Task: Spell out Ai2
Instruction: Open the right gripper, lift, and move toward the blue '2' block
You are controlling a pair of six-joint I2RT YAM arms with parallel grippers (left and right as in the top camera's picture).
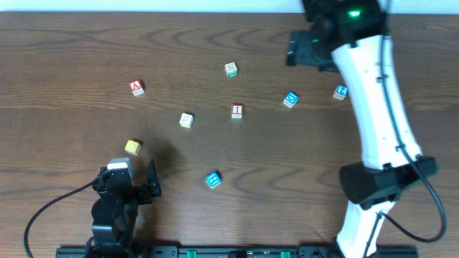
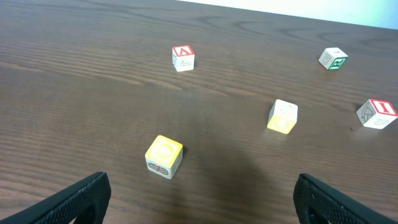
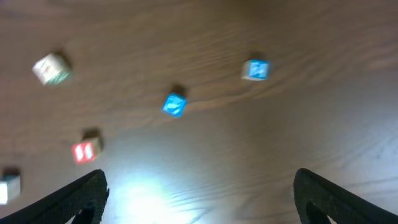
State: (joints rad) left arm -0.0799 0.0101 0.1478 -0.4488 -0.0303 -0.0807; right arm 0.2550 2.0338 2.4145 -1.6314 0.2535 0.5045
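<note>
Tabletop [image 1: 72, 43] is the big dark wood-grain slab under everything, and your blocks are scattered loose across it, none of them touching. Next biggest is your right arm [image 1: 373, 100], the white one, reaching from the near edge up to the far right side of the table. Your left arm [image 1: 113, 211] is the small black one sitting low at the near left edge.

Your right gripper [image 3: 199, 180] hangs above the wood with its fingers spread wide and nothing between them. Its wrist view is blurry, so don't trust the details there. Your left gripper [image 2: 202, 183] is spread wide too and empty, with the yellow block [image 2: 164, 156] lying just ahead of it, a bit left of center.

Now the small stuff. The red A block [image 1: 136, 87] is out on the left, well apart from the rest. The red I block [image 1: 237, 110] sits near the middle, with a pale yellow-edged block [image 1: 186, 120] to its left and a green-trimmed block [image 1: 231, 69] beyond it. There's a blue block [image 1: 290, 99] right of the I, another blue block [image 1: 341, 92] just beside the white arm, and a third blue block [image 1: 213, 179] alone near the front. The one beside the white arm carries the 2.
</note>
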